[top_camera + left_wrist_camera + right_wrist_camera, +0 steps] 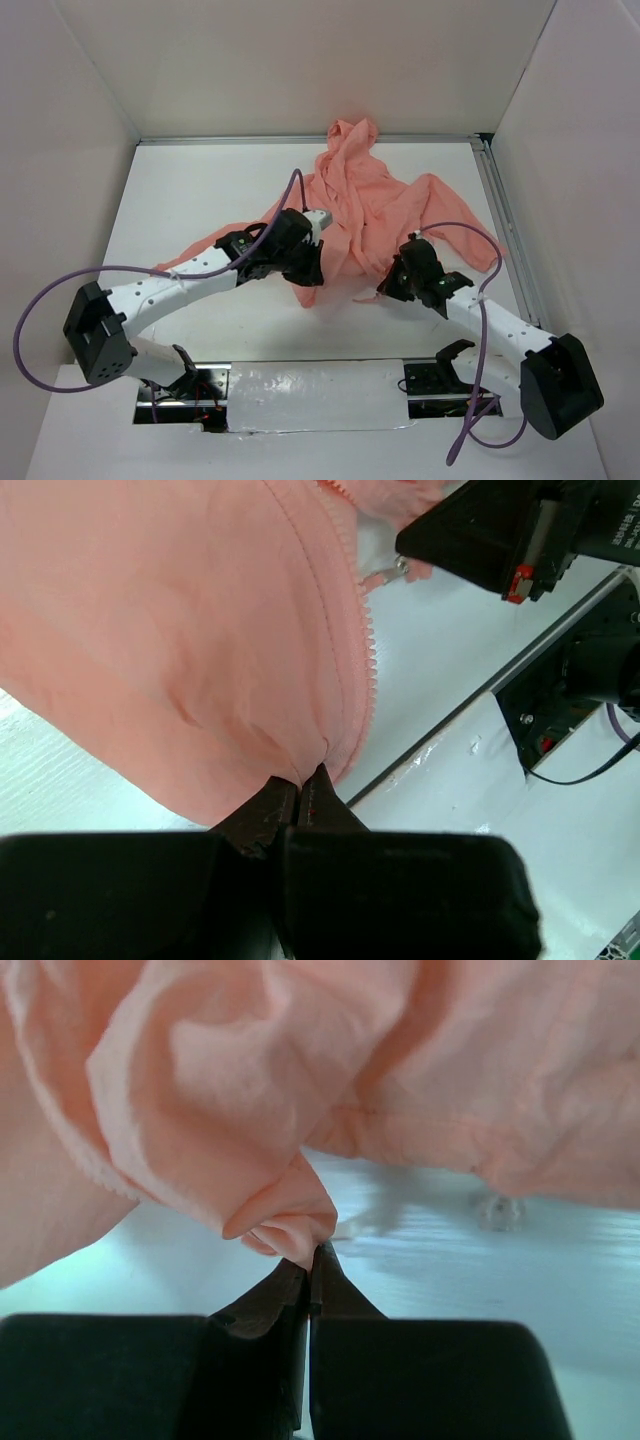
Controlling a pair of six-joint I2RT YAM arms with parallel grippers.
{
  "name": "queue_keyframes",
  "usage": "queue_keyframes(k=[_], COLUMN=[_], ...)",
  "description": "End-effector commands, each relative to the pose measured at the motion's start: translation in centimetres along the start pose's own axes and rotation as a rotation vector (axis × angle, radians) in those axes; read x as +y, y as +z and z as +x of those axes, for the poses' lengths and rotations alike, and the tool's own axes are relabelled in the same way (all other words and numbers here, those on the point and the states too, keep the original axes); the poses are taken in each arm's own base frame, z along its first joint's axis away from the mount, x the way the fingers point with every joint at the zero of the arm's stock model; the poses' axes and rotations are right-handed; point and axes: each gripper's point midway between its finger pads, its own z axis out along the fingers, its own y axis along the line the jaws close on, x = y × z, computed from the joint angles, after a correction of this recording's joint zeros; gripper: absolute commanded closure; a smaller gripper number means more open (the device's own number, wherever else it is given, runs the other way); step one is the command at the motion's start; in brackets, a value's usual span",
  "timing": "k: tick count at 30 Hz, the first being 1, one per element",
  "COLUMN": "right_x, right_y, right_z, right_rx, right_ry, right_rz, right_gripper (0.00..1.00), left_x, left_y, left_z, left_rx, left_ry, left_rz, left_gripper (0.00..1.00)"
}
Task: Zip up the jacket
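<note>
Pressed together right under the lens, the fingers of the left tool [305, 780] are seen fully closed on the bottom corner of the jacket [180, 630], just beside the line of zipper teeth [368, 660], and the pink cloth is puckered where it is pinched. Over on the other wrist view, the right tool [312, 1255] is likewise clamped tight. Only a small rolled fold of the same fabric is caught between its tips, and most of the rest lies on the counter [450, 1250].

From above, the jacket is shown crumpled across the middle and far part of the counter, with the hood [352, 135] bunched toward the back wall and one sleeve [445, 195] thrown out to the right. Two lower portions of the front are held apart, one per tool (a sensible spread, it is judged, so that the zipper halves can be drawn taut and lined up).

A small metal piece [388, 575] is glimpsed by the right tool's tip in the left wrist view; whether it is the slider or the pin cannot be told. No joined teeth are visible, so the task is judged barely begun: the ends have to be mated before anything can be pulled
</note>
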Motion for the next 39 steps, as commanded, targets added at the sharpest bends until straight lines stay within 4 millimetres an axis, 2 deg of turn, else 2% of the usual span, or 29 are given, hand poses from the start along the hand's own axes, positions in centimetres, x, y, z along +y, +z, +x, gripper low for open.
queue_keyframes(k=[1, 5, 7, 9, 11, 12, 13, 15, 16, 18, 24, 25, 29, 32, 33, 36, 39], right_x=[5.5, 10.3, 11.4, 12.0, 12.1, 12.8, 12.5, 12.9, 12.4, 12.1, 10.2, 9.3, 7.1, 4.8, 4.2, 3.1, 1.9], right_y=[-1.5, -4.0, -4.5, -3.8, -2.0, -1.6, -0.1, 1.0, 2.3, 3.6, 6.1, 6.6, 7.4, 7.9, 7.8, 7.5, 7.3], right_z=[-2.0, -2.1, -2.6, -2.9, -2.5, -2.0, -1.1, -0.2, 0.6, 1.7, 3.3, 3.7, 4.9, 5.5, 5.7, 5.5, 4.8], right_rx=[-0.025, -0.033, -0.044, -0.036, 0.003, 0.020, 0.056, 0.090, 0.123, 0.157, 0.204, 0.206, 0.229, 0.244, 0.252, 0.233, 0.200], right_ry=[-0.044, -0.089, -0.080, -0.075, -0.065, -0.074, -0.070, -0.074, -0.066, -0.069, -0.043, -0.024, 0.001, 0.024, 0.027, 0.035, 0.038], right_rz=[-0.229, -0.425, -0.449, -0.435, -0.395, -0.416, -0.384, -0.366, -0.325, -0.291, -0.176, -0.126, -0.040, 0.077, 0.108, 0.154, 0.210], right_gripper=[1.00, 1.00, 1.00, 1.00, 1.00, 1.00, 1.00, 1.00, 1.00, 1.00, 1.00, 1.00, 1.00, 1.00, 1.00, 1.00, 1.00], left_x=[0.2, 1.0, 1.4, 1.3, 1.3, 1.3, 1.3, 1.3, 1.3, 1.5, 1.6, 1.9, 2.2, 2.6, 2.5, 2.8, 3.6], left_y=[-0.1, 0.9, 1.8, 2.2, 2.4, 2.4, 2.4, 2.1, 2.0, 1.7, 0.3, -0.1, -1.9, -3.4, -3.9, -4.6, -4.9], left_z=[1.0, 2.4, 3.8, 4.6, 5.3, 5.6, 5.7, 5.7, 5.7, 5.5, 3.7, 3.5, 2.0, 1.3, 1.1, 1.0, 1.1], left_rx=[0.029, 0.078, 0.125, 0.153, 0.176, 0.183, 0.182, 0.176, 0.174, 0.167, 0.114, 0.105, 0.044, 0.007, -0.006, -0.025, -0.033], left_ry=[0.008, -0.018, -0.043, -0.067, -0.081, -0.091, -0.094, -0.099, -0.097, -0.105, -0.131, -0.142, -0.154, -0.161, -0.161, -0.166, -0.191], left_rz=[0.033, 0.009, -0.001, 0.018, 0.026, 0.028, 0.027, 0.028, 0.028, 0.011, -0.017, -0.035, -0.056, -0.081, -0.076, -0.081, -0.111], left_gripper=[0.97, 0.98, 0.99, 1.00, 0.99, 0.96, 0.94, 0.90, 0.86, 0.85, 0.86, 0.88, 0.89, 0.83, 0.76, 0.74, 0.85])
